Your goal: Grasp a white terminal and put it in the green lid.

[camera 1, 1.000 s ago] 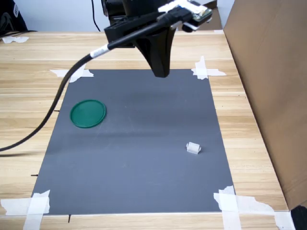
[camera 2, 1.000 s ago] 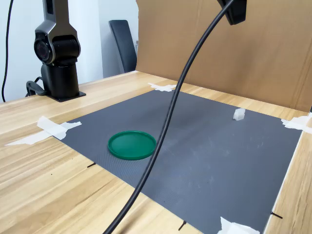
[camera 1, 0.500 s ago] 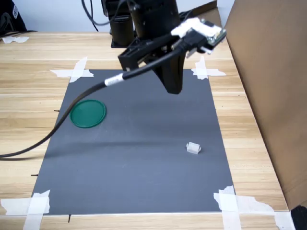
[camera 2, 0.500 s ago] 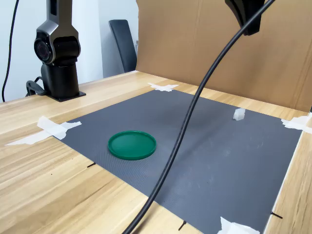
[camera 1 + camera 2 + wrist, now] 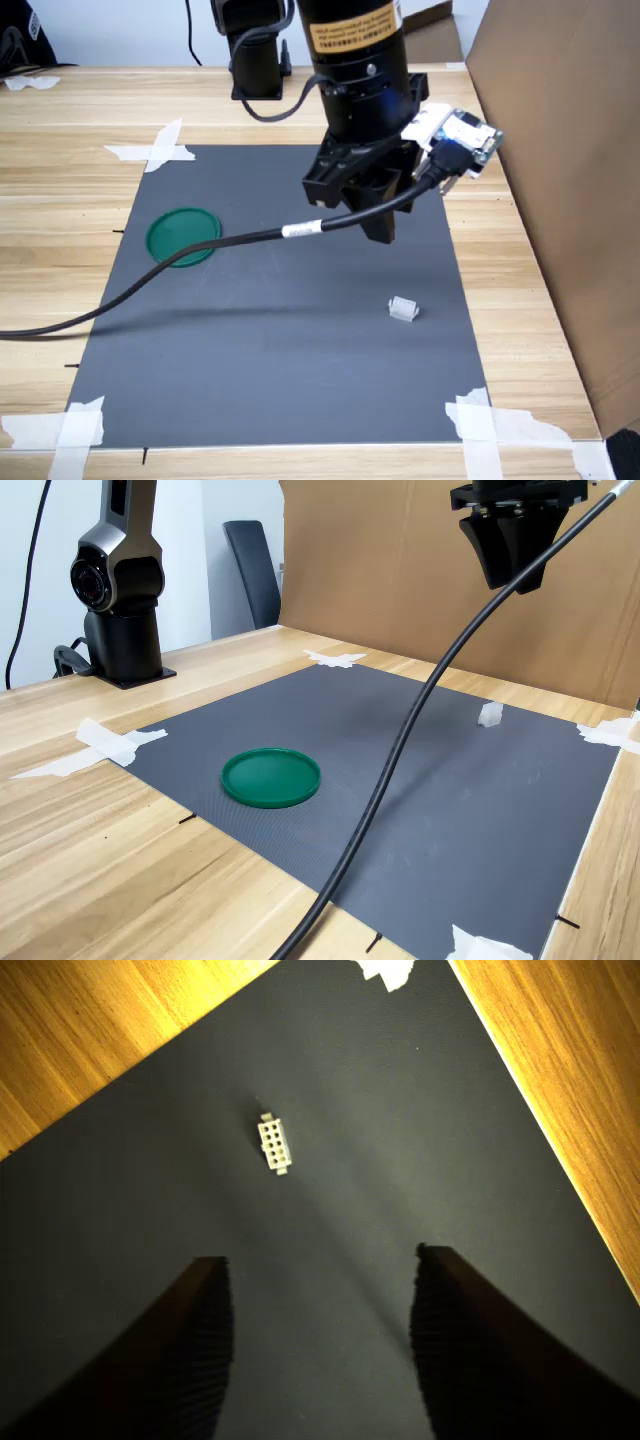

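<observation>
The white terminal (image 5: 402,309) lies on the grey mat (image 5: 280,350) near the first exterior view's right edge of the mat. It also shows in the second exterior view as a small block (image 5: 490,714). In the wrist view the terminal (image 5: 273,1144) sits ahead of the fingers, its pin holes facing up. My gripper (image 5: 377,232) hangs above the mat, short of the terminal and well clear of it, high in the second exterior view (image 5: 512,580). The gripper (image 5: 320,1255) is open, with only bare mat between its fingers. The green lid (image 5: 183,236) lies flat and empty far off on the mat's other side (image 5: 271,777).
A brown cardboard wall (image 5: 560,180) stands along the first exterior view's right side. A black cable (image 5: 200,255) trails from the wrist across the mat above the lid. White tape strips (image 5: 490,425) hold the mat's corners. The arm's base (image 5: 120,610) stands on the wooden table.
The arm has swung toward the first exterior view's right and come lower and nearer, bringing the gripper closer to the terminal. The terminal and lid have not moved.
</observation>
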Available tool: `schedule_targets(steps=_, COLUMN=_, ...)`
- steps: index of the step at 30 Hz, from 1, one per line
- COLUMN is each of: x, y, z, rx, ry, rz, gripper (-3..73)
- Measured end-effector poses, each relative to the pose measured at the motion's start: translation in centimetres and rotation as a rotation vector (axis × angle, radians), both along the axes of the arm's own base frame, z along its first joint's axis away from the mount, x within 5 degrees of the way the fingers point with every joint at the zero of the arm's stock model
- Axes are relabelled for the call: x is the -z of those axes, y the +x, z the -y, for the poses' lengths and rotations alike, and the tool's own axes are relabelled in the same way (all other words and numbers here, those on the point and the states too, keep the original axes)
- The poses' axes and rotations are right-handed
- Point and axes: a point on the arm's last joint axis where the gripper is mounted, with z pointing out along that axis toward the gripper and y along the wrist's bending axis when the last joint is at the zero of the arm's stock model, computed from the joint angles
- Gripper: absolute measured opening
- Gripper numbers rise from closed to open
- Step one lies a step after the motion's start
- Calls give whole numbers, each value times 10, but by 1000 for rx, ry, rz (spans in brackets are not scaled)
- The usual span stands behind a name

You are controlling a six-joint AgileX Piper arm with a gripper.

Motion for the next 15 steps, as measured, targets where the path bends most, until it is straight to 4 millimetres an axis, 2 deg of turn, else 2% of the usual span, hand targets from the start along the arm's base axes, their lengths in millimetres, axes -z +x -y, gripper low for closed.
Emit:
schedule_targets(steps=4, x=-2, y=1, z=1, rx=0, ry=-15, rz=11, gripper=545)
schedule_targets(steps=6, x=-9, y=2, z=1, rx=2, ry=-8, rz=36, gripper=574)
schedule_targets(steps=12, x=-15, y=5, z=-6, rx=-11, ry=8, rz=21, gripper=578)
schedule_targets(steps=15, x=2, y=9, z=-20, rx=-12, ry=-9, rz=-51, gripper=578)
